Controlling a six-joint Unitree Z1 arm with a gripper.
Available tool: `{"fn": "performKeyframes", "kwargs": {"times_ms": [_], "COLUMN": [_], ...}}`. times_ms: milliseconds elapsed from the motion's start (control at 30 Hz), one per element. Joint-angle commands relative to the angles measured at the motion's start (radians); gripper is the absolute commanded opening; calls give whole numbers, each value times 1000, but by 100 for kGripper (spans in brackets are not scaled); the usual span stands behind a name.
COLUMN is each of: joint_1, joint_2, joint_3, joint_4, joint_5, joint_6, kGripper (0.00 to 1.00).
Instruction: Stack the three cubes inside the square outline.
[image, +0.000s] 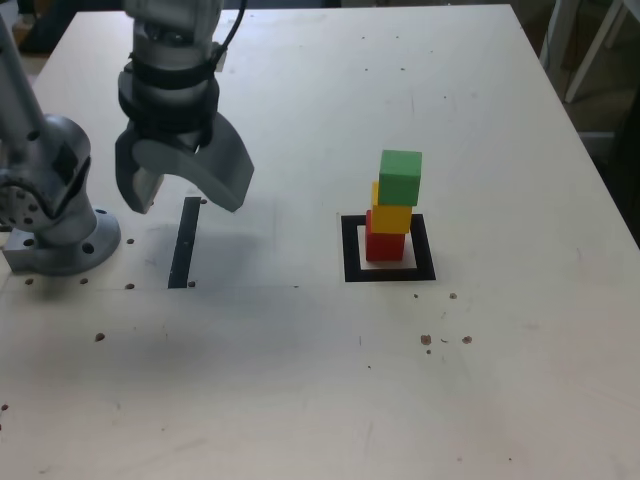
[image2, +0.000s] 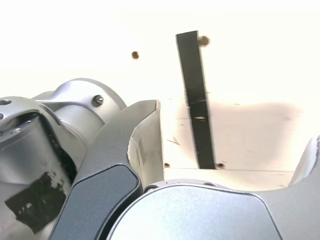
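Black tape strip (image: 183, 243) lies on the white table (image: 300, 380) directly under my gripper (image: 185, 195), whose jaws hang spread and empty, while well off toward the exterior view's right the red cube (image: 385, 243), yellow cube (image: 391, 216) and green cube (image: 400, 176) stand stacked, slightly staggered, inside the square outline (image: 388, 270).

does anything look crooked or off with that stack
Slightly. The green cube on top sits shifted toward the exterior view's right of the yellow cube and red cube, so the tower looks staggered. It stands inside the square outline. The tool is open, well away.
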Motion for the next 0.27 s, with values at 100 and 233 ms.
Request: {"fn": "performKeyframes", "kwargs": {"times_ms": [100, 233], "joint_1": [-24, -40], "joint_2": [-7, -4], "joint_3": [26, 31], "joint_4": [-24, -28], "joint_5": [-20, -29], "joint_6": [-2, 0], "kGripper": [100, 100]}}
